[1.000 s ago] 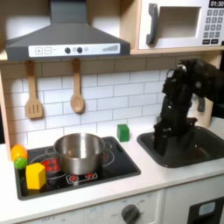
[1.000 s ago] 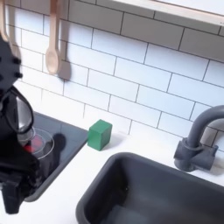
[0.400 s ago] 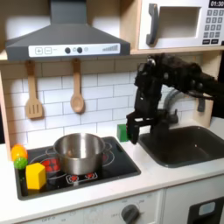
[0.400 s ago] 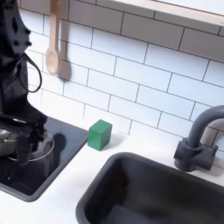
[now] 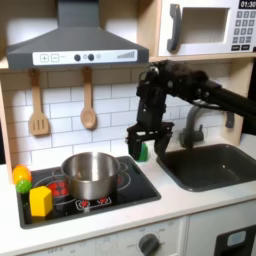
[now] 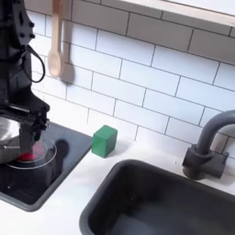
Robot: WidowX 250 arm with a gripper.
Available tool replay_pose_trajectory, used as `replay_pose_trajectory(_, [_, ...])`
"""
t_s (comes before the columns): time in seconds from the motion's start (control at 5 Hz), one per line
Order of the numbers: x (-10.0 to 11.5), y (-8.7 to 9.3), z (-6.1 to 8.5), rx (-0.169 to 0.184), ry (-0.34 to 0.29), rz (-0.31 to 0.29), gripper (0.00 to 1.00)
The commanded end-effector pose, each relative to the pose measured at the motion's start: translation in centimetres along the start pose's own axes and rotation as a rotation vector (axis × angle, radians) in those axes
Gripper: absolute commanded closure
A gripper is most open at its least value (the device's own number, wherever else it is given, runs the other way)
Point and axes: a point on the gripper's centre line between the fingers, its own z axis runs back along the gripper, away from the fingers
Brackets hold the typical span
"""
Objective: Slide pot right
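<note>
Toy kitchen: white counter (image 5: 190, 200), white brick-tile wall, black cooktop (image 5: 125, 180), dark sink basin (image 6: 165, 197), grey faucet (image 6: 207, 147). Shiny round silver steel pot (image 5: 90, 173) sits centred on the cooktop, the first exterior view's left of the arm. Black arm reaches in from the first exterior view's right, wrist pointing down; gripper (image 5: 147, 150) hangs just past the pot's right rim, in front of the small green block (image 6: 105, 140). Fingers apart, holding nothing.

in the first exterior view the black arm reaches in from the first exterior view's right and bends down. its tool (image 5: 146, 150) points down, fingers spread apart, holding nothing.
</note>
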Motion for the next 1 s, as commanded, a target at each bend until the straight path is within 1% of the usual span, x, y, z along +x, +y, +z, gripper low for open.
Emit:
replay_pose_trajectory(0.0, [2.5,1.5,-1.1,0.028,0.002,0.004,0.0])
replay_pose_trajectory(0.2, [3.6,2.8,-1.6,0.037,-0.001,0.02,0.0])
replay_pose_trajectory(0.6, [5.7,5.1,-2.1,0.044,-0.003,0.052,0.0])
replay_pose_trajectory(0.8, [6.1,5.8,-3.2,0.049,0.012,0.056,0.0])
